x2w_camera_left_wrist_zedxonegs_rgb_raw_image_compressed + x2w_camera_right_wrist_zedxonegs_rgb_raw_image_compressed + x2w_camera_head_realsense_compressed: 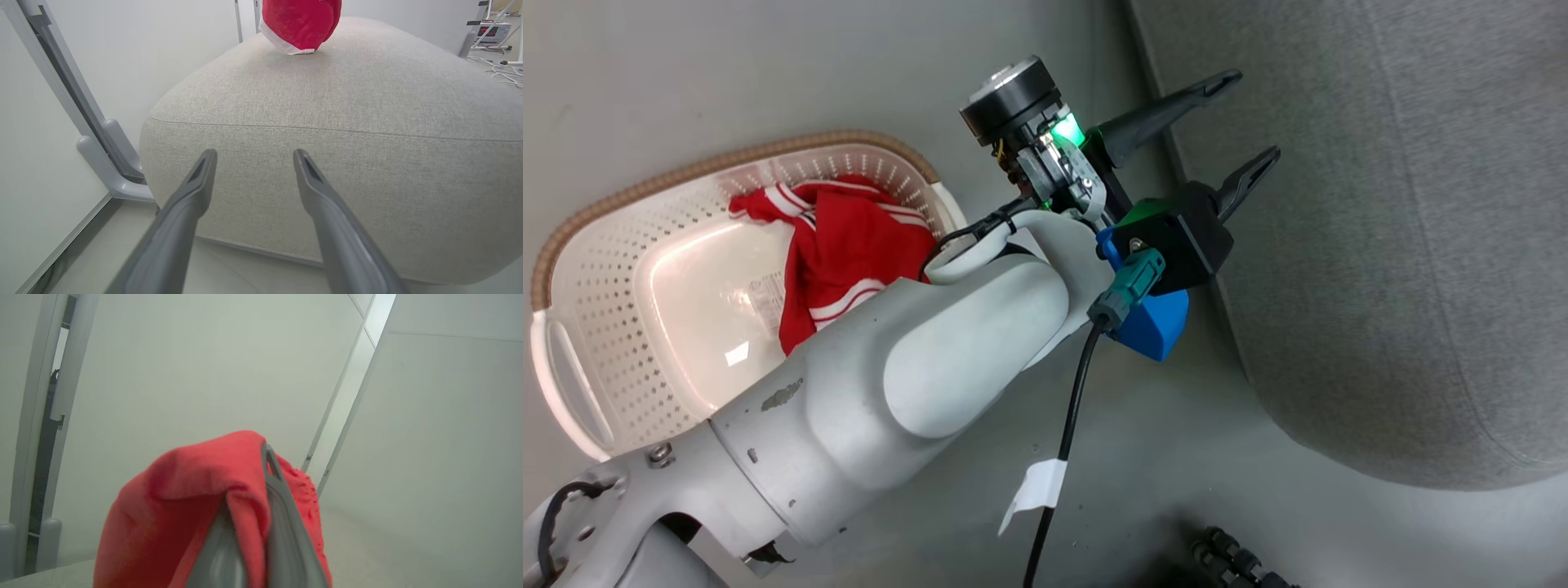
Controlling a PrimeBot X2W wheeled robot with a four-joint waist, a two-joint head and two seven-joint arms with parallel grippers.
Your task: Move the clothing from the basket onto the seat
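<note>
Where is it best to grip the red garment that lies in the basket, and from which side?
Probably the raised crumpled fold in the middle of the red garment, coming straight down from above: the basket walls close every side, and the cloth lies heaped against one end wall.

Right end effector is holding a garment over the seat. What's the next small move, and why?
Probably open the right end effector and let go. It is shut on a red garment whose lower hem looks to be resting on the seat, so it should not drop far. A second garment waits in the basket.
</note>
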